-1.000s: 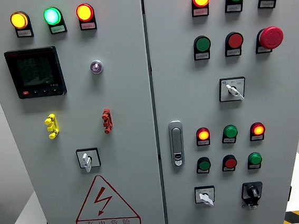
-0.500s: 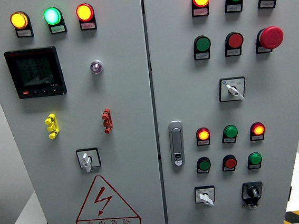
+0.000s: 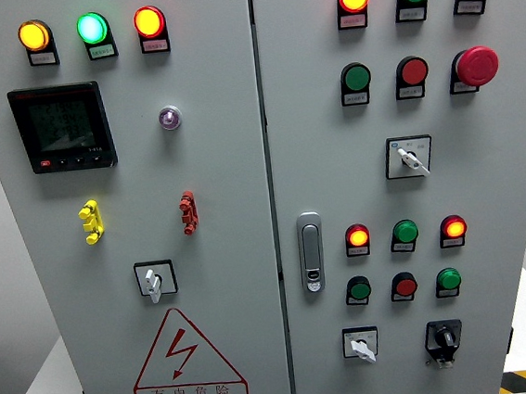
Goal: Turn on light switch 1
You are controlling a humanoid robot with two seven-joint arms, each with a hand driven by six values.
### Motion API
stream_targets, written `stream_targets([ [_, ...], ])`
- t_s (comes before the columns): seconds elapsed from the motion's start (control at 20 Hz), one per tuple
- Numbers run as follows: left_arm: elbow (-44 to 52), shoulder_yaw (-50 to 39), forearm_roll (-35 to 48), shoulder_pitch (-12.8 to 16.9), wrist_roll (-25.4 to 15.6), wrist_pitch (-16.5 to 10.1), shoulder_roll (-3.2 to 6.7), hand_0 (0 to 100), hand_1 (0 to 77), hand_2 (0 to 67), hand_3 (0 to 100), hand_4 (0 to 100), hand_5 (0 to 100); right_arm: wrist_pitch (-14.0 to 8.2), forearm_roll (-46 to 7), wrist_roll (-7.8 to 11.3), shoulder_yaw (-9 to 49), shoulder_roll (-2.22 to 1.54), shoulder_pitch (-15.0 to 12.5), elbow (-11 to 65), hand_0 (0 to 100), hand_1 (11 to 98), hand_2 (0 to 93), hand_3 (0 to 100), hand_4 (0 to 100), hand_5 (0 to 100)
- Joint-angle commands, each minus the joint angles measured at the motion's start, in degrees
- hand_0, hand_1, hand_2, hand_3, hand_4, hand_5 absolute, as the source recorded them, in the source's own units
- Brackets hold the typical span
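No hand is seen in the head view; neither arm is in frame, so finger state cannot be told. The approach step is judged already begun.

A grey two-door control cabinet (image 3: 223,164) fills the view. "Light switch 1" is not identified by any readable label; tags under the controls are too small to make out. Candidates:
- white-handled rotary selector (image 3: 154,279) on the left door, low centre, just above the warning triangle (image 3: 187,361)
- white selector (image 3: 409,157) at mid-height of the right door
- white selector (image 3: 360,344) near the right door's bottom edge, with a black knob (image 3: 444,339) beside it

Lamps are lit along the top edge of the left door: amber (image 3: 33,36), green (image 3: 92,28), red-orange (image 3: 148,22). The meter display (image 3: 61,128) below them is dim, nothing legible.

Next move, as judged: the target must be settled and a hand brought up square to the door and the small lever pinched and rotated. The lever is short, so fingertip placement will matter; the neighbouring pushbuttons on the right door sit near enough to be bumped.

The cabinet is cut off at top and bottom; the door latch (image 3: 311,253) is shown closed.
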Motion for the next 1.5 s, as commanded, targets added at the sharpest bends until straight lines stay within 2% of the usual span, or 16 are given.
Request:
stream_targets([
  [0.0,-0.5,-8.7,10.3,0.5,-0.3,0.0,-0.09,0,10.1,0.0,0,0,0,0.0,0.0,0.00,-0.1,-0.05,0.0,0.0,0,19.7,0.0,20,19,11],
  [0.1,-0.7,-16.1,17.1,0.6,-0.8,0.0,-0.09,0,11.1,0.0,0,0,0,0.0,0.0,0.00,0.0,0.04,0.0,0.0,0,19.7,0.0,20,19,11],
  [0.25,-3.3,-18.2,26.2,1.6,-4.4,0.0,-0.09,0,12.4,0.0,0,0,0,-0.1,0.0,0.00,0.0,-0.05,0.0,0.0,0,19.7,0.0,20,19,11],
  [0.35,-5.3,-20.0,28.4,1.9,-6.6,0.7,-0.09,0,15.2,0.6,0,0,0,0.0,0.0,0.00,-0.1,0.04,0.0,0.0,0,19.8,0.0,20,19,11],
  [0.4,-6.2,-21.0,28.5,1.9,-7.5,0.8,-0.09,0,16.6,1.3,0,0,0,-0.1,0.0,0.00,0.0,-0.05,0.0,0.0,0,19.2,0.0,20,19,11],
  [0.5,-10.6,-22.6,28.5,1.9,-9.3,1.7,-0.09,0,18.7,2.9,0,4,6,0.0,0.0,0.00,0.0,-0.05,0.0,0.0,0,19.1,0.0,20,19,11],
  [0.6,-16.7,-23.0,28.7,2.0,-10.3,4.5,-0.09,0,23.4,5.6,1,18,21,0.0,0.0,0.00,-0.1,0.04,0.0,0.0,0,19.4,0.0,20,19,11],
  [0.7,-24.6,-23.6,28.7,3.1,-10.3,6.6,-0.09,0,25.8,7.9,4,24,28,0.0,0.0,0.00,0.0,-0.05,0.0,0.0,0,19.6,0.0,20,19,11],
  [0.8,-33.5,-24.0,28.8,4.4,-9.7,7.3,0.00,0,27.9,12.9,11,33,33,0.0,0.0,0.00,0.0,0.04,0.0,0.0,0,19.7,0.0,20,19,11],
  [0.9,-40.0,-24.1,29.5,4.6,-9.1,9.0,0.00,0,31.4,17.9,24,45,38,-0.1,0.0,0.00,0.0,-0.05,0.0,0.0,0,19.8,0.0,20,19,11],
  [1.0,-45.2,-24.4,31.9,4.6,-7.3,10.7,-0.09,0,32.7,20.5,30,52,41,-0.1,0.0,0.00,0.0,0.04,0.0,0.0,0,19.8,0.0,20,19,11],
  [1.05,-47.5,-24.6,32.8,4.6,-6.0,10.8,-0.09,0,33.1,21.6,34,54,42,0.0,0.0,0.00,0.0,-0.05,0.0,0.0,0,19.8,0.0,20,19,11],
  [1.2,-55.6,-24.9,33.1,4.7,-2.0,10.7,0.00,0,33.3,22.9,40,58,43,0.0,0.0,0.00,0.0,-0.05,0.0,0.0,0,19.7,0.0,20,19,11],
  [1.3,-61.0,-24.8,33.1,4.6,-0.4,10.7,0.00,0,33.5,23.4,43,60,43,0.0,0.0,0.00,0.0,0.04,0.0,0.0,0,19.6,0.0,20,19,11],
  [1.45,-70.1,-24.7,33.1,4.7,1.9,10.7,0.00,0,34.3,24.2,47,62,45,-0.1,0.0,0.00,0.0,-0.05,0.0,0.0,0,19.2,0.0,20,19,11],
])
